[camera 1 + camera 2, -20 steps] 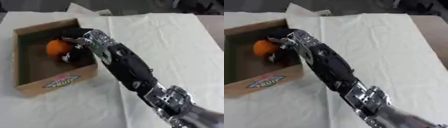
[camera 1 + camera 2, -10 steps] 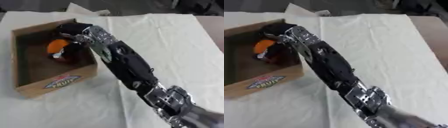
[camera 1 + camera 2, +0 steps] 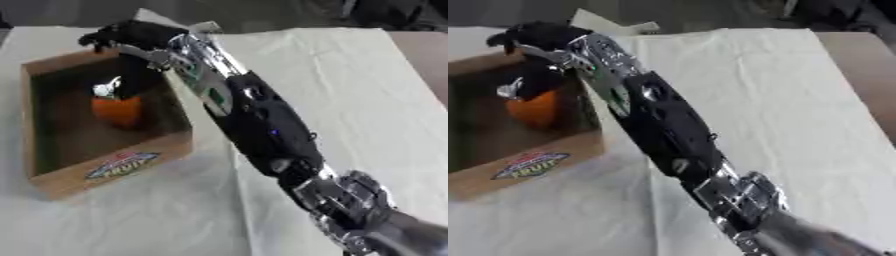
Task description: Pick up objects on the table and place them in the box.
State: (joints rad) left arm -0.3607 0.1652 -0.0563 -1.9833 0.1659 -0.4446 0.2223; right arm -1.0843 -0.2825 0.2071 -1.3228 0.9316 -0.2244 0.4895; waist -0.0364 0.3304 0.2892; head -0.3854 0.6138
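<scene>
A surface (image 3: pixel 367 90) draped in white cloth carries a cardboard box (image 3: pixel 61 177) labelled "FRUIT". An orange object (image 3: pixel 116 111) lies inside it. Above the box, the right robot hand (image 3: pixel 131 34) is held with fingers curled, gripping nothing.

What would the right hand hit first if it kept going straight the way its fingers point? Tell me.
Probably the orange object in the box. The right hand hangs above it, fingers pointing down at it, though depth is unclear.
</scene>
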